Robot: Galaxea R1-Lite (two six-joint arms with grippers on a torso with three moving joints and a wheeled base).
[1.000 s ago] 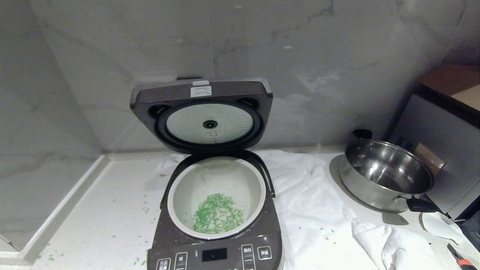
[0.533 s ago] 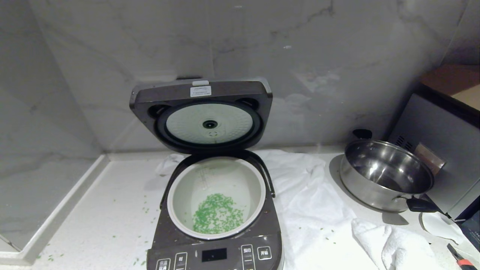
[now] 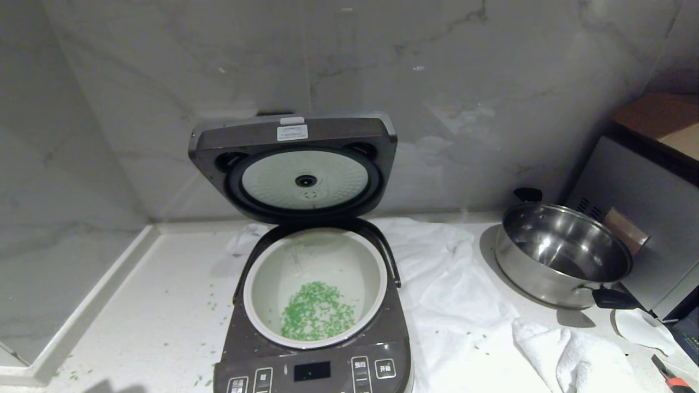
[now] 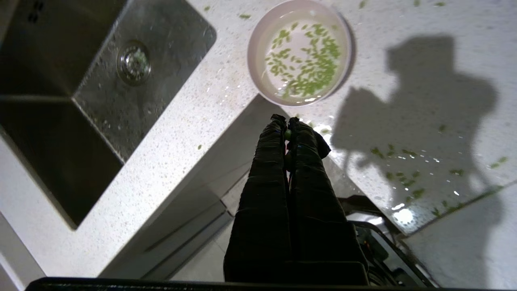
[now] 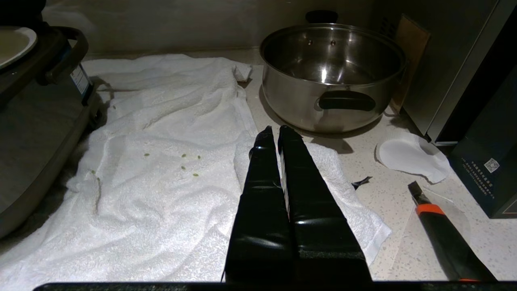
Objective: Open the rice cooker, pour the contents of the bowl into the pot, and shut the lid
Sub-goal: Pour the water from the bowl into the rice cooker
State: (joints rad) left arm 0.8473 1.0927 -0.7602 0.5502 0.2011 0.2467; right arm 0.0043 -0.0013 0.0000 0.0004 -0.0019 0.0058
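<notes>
With lid (image 3: 294,164) up, greens (image 3: 317,312) potted

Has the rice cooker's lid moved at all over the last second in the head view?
No. The lid stands open at the same spot against the marble wall, its top edge unchanged above the pot.

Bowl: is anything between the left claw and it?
Nothing visible. The left claw, shut, points at the bowl on the counter, beside the sink; only bare counter edge lies between.

Closed left end effector (image 4: 287,121) above bowl (image 4: 258,48)
</notes>
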